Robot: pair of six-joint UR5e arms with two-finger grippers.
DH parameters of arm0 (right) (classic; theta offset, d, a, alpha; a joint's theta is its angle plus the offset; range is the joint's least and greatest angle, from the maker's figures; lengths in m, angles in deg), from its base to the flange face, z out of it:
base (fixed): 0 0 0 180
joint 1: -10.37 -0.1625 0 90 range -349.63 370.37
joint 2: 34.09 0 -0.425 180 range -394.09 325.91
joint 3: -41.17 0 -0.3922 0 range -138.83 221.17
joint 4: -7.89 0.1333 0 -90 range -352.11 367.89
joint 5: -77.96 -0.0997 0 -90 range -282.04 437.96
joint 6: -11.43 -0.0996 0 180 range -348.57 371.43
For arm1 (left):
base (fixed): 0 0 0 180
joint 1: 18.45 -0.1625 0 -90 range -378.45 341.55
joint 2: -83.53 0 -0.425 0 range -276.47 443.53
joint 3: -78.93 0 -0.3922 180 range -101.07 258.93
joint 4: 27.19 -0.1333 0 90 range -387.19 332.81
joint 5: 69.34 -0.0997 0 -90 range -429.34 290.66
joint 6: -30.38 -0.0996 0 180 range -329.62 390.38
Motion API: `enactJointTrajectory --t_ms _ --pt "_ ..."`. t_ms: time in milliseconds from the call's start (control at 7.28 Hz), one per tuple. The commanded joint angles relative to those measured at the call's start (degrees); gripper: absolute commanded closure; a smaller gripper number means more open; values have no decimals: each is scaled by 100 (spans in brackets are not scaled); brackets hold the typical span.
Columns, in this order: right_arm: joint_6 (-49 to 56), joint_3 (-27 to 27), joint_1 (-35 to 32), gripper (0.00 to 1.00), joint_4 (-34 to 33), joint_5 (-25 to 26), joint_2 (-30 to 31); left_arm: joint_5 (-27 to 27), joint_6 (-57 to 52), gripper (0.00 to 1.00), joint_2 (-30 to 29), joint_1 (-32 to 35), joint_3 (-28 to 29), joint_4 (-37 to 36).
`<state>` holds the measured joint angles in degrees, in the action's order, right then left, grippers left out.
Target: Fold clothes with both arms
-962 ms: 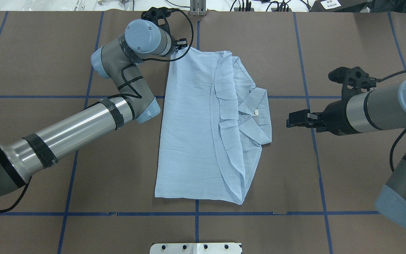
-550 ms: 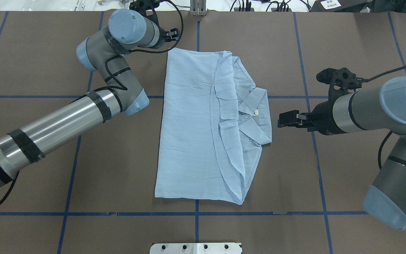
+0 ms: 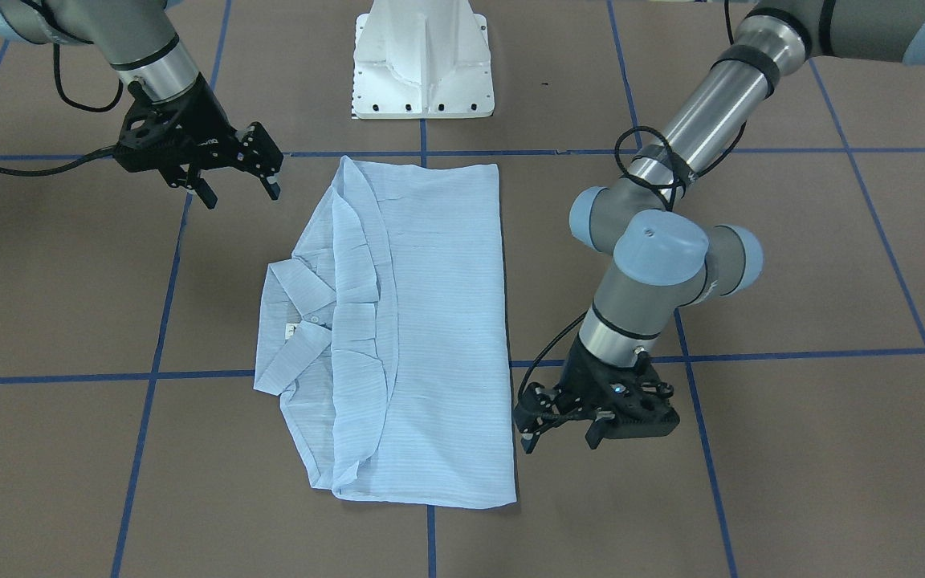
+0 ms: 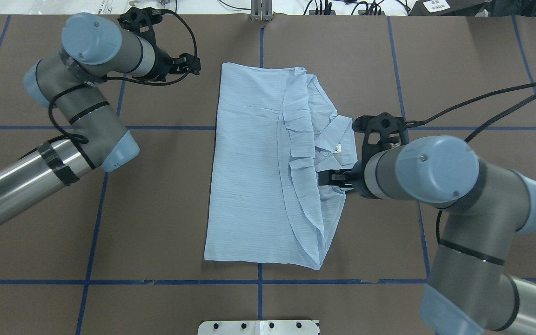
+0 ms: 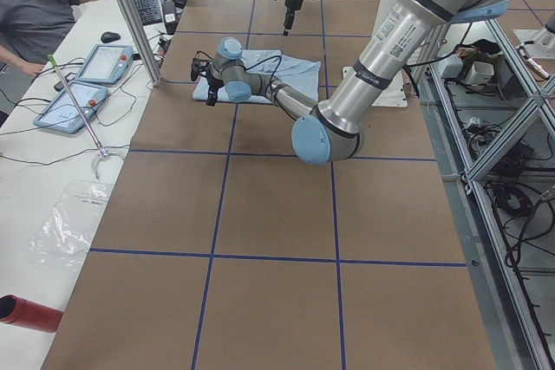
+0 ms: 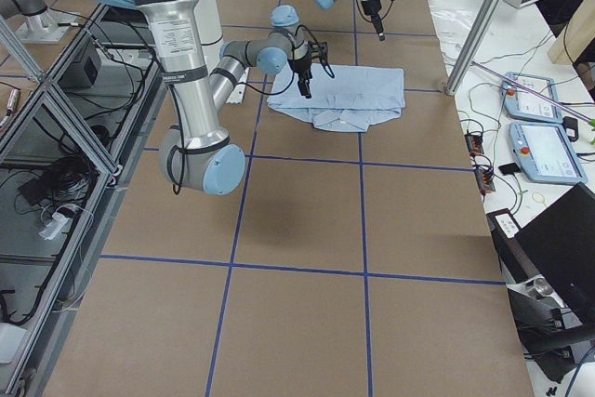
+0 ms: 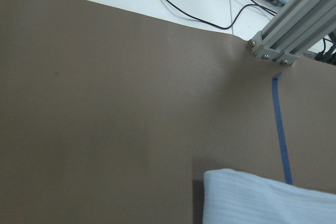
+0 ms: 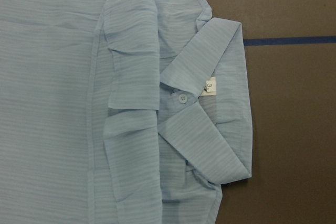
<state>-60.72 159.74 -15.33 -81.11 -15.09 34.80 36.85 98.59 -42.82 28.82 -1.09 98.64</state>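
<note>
The pale-blue shirt (image 4: 254, 167) lies folded into a tall rectangle on the brown table, its collar (image 8: 205, 129) and neck label (image 8: 209, 85) facing up on my right side. My right gripper (image 3: 239, 191) hangs open above the collar edge (image 4: 342, 139), and nothing sits between its fingers. My left gripper (image 3: 560, 440) stands open beside the shirt's far left corner (image 4: 226, 70), a short gap away from the cloth. That corner (image 7: 252, 192) shows at the bottom of the left wrist view.
The white pedestal base (image 3: 422, 64) stands at the table's near edge. An aluminium post (image 4: 261, 9) and cables line the far edge. A person (image 5: 35, 6) sits by control tablets (image 5: 82, 84) beyond it. Blue tape lines (image 4: 258, 281) grid the table.
My left gripper has drawn back leftward from the shirt's far left corner, which now lies flat. The right arm has swung in from the right, over the collar.
</note>
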Motion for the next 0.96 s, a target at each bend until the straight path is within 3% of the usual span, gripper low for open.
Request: enactJointTrajectory --t_ms 0,275,825 --pt "25 -691 764 0 -294 951 -525 251 -229 0 906 -24 -1755 -926" --pt "358 -1009 1170 0 -329 1384 -500 376 -239 0 963 -33 -1851 -947" --pt "491 -1046 1470 0 -329 1412 -543 385 -239 0 963 -51 -1780 -903"
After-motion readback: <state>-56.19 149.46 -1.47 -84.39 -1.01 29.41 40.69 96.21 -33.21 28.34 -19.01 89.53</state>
